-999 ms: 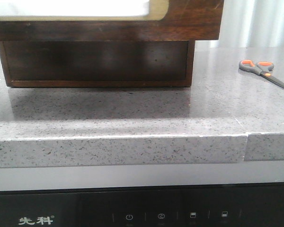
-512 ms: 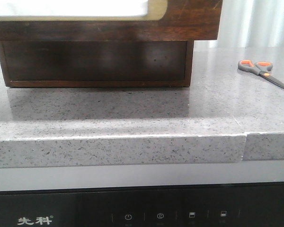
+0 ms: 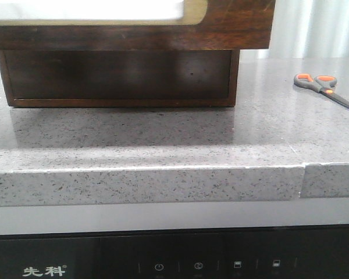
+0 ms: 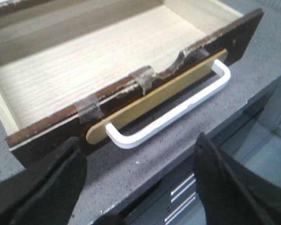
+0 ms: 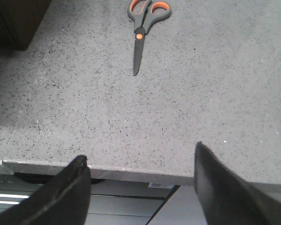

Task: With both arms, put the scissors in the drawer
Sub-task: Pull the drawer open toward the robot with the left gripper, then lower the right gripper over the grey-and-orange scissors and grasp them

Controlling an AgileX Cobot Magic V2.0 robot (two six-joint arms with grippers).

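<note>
The scissors (image 3: 323,86) lie flat on the grey speckled counter at the far right, grey handles with orange-lined loops. In the right wrist view the scissors (image 5: 143,26) lie well ahead of my open, empty right gripper (image 5: 140,153), which hangs over the counter's front edge. The drawer (image 4: 84,65) stands pulled open with a pale, empty inside, a dark chipped front and a white handle (image 4: 178,115). My left gripper (image 4: 138,145) is open and empty just in front of that handle. In the front view the drawer (image 3: 232,23) juts out at the top; no arm shows there.
The dark wooden case (image 3: 116,75) sits on the counter at the left. The counter's front edge (image 3: 163,183) has a seam (image 3: 302,174) at the right. A black appliance panel (image 3: 174,261) runs below the edge. A pale curtain (image 3: 320,26) hangs behind.
</note>
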